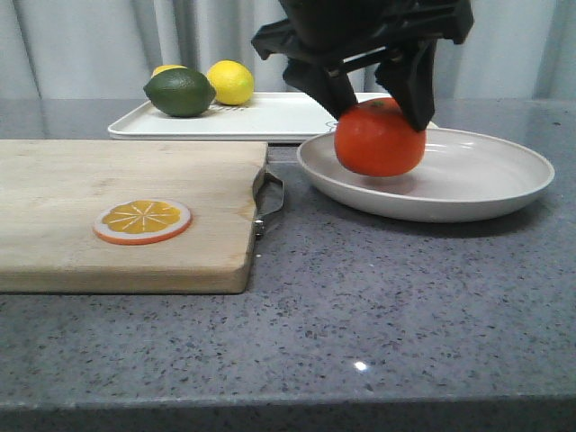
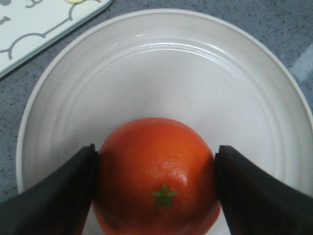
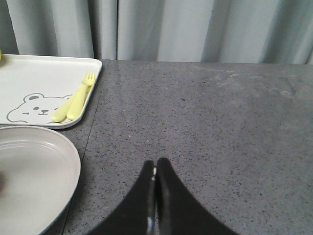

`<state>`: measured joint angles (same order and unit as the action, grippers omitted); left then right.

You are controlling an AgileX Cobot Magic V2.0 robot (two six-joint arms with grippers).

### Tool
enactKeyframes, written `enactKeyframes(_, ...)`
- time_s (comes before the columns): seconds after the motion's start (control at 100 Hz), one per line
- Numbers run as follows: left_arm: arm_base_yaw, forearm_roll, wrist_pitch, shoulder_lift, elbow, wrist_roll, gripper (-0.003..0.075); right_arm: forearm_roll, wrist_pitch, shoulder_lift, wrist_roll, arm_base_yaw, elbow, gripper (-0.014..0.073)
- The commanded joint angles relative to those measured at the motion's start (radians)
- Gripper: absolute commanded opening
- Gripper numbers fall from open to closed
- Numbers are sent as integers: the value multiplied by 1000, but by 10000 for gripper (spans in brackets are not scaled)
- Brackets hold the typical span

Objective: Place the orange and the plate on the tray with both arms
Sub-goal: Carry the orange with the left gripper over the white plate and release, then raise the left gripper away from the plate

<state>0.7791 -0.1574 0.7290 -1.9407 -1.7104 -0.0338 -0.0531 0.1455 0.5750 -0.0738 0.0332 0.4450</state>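
Wide bare counter point(image 1: 378, 297) near and right of the plate point(image 1: 504, 184); tray point(image 1: 270, 117) just beyond its far-left rim, cutting board point(image 1: 117, 211) to the left. Left gripper point(image 1: 376, 97) clamped on the orange point(image 1: 379, 139) from both sides, low over the plate's left part. Stem spot up, toward the wrist camera. Right gripper point(image 3: 155, 196) pressed closed, empty, over bare counter right of the plate.

Soft, even light; mild blur.
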Motion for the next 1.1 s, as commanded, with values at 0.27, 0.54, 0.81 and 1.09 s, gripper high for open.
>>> enactKeyframes(0.27,11,-13,-49,32,-51,34,398,-8,-78,7,-3,6,37,-68)
enactKeyframes(0.54,11,-23,-47,32,-53,34,589,-8,-78,7,-3,6,37,-68)
enactKeyframes(0.81,11,-23,5,35,-124,34,586,-8,-77,7,-3,6,37,-68)
enactKeyframes(1.09,11,-21,-12,104,-127,34,370,-8,-74,7,-3,6,37,-68)
